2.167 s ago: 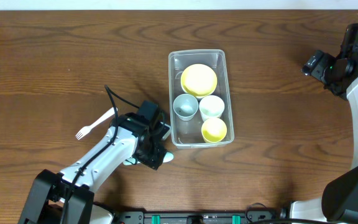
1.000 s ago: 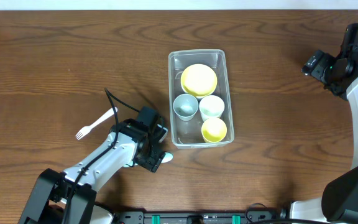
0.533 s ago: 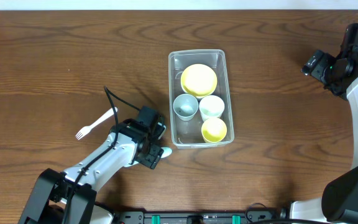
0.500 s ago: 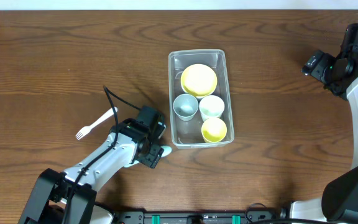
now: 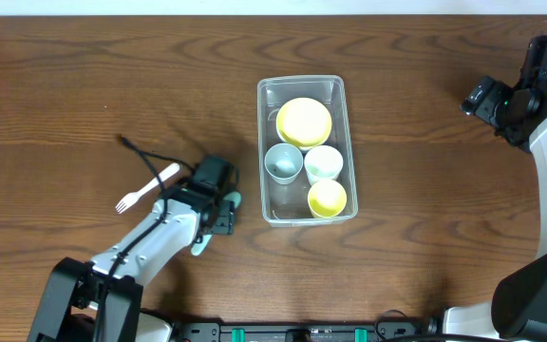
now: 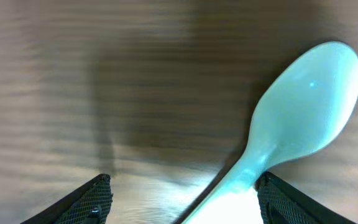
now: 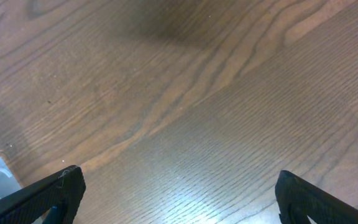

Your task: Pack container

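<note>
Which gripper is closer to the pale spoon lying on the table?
Left. The left gripper hovers right over the spoon, jaws open astride its handle; the right gripper is far off, beyond the container.

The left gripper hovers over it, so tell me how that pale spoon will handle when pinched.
The spoon looks like thin plastic, so it is probably light and fairly stiff. Its glossy handle lies flat on the table inside the open left gripper, so it may slip or pivot when pinched.
</note>
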